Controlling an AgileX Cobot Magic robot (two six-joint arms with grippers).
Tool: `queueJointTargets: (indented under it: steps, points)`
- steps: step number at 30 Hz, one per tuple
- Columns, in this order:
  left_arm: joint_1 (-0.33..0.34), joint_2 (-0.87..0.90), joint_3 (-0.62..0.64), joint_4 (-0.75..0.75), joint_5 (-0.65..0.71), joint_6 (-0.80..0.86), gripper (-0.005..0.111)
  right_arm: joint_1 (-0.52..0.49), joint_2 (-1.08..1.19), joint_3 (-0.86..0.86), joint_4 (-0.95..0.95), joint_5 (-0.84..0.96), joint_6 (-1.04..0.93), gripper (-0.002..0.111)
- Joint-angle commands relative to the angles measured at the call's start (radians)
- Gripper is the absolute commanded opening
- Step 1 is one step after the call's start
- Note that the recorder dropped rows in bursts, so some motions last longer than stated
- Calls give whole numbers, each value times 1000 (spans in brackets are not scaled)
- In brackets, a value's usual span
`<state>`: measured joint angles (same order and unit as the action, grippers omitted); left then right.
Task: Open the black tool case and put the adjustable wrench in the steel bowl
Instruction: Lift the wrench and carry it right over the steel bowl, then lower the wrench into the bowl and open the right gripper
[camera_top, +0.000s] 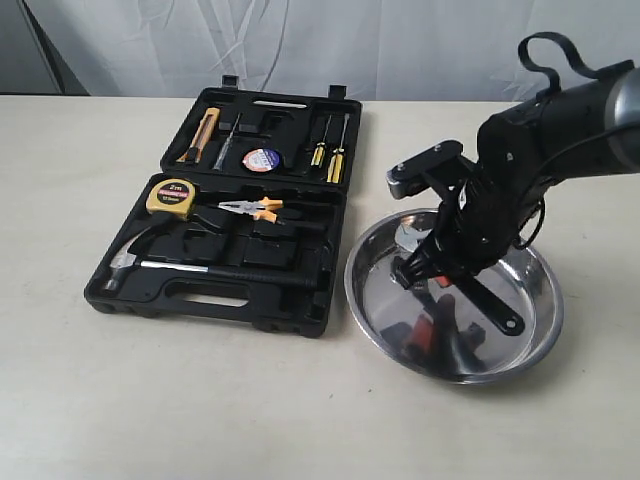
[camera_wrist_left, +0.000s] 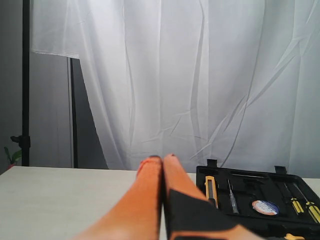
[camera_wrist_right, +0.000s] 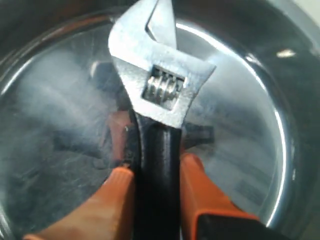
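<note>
A pale table (camera_top: 90, 400) is occupied by the black tool case (camera_top: 270, 318), laid open with its lid flat behind. The steel bowl (camera_top: 548, 300) is set just to the case's right. The right gripper (camera_wrist_right: 156, 167) is lowered into the bowl, and its orange fingers (camera_wrist_right: 112, 195) are clamped on the black handle of the adjustable wrench (camera_wrist_right: 160, 85). Whether the silver head touches the bowl's floor cannot be told. The left gripper (camera_wrist_left: 161, 160) is pressed closed on nothing. A claw hammer (camera_top: 135, 258), a yellow tape measure (camera_top: 170, 197) and orange-handled pliers (camera_top: 255, 208) are seated in the case.
</note>
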<state>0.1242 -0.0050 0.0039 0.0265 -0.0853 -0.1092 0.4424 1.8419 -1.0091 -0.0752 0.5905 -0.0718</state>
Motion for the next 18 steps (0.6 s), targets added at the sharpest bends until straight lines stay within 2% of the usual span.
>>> queueJointTargets:
  steps: [1, 3, 6, 14, 16, 18]
  points:
    - [-8, 5, -4, 2, -5, -1, 0, -6, 46, -1, 1, -12, -3, 27]
    - [-8, 5, -4, 2, -5, -1, 0, -6, 56, -1, 1, -17, -3, 40]
    - [-8, 5, -4, 2, -5, -1, 0, -6, 55, -1, 1, -19, -3, 47]
    - [-8, 5, -4, 2, -5, -1, 0, -4, -79, -1, 50, 2, 9, 47]
    - [-8, 5, -4, 2, -5, -1, 0, -4, -149, 3, 62, -1, 9, 34]
    - [-8, 5, -4, 2, -5, -1, 0, -4, -223, 22, 75, -26, 9, 9]
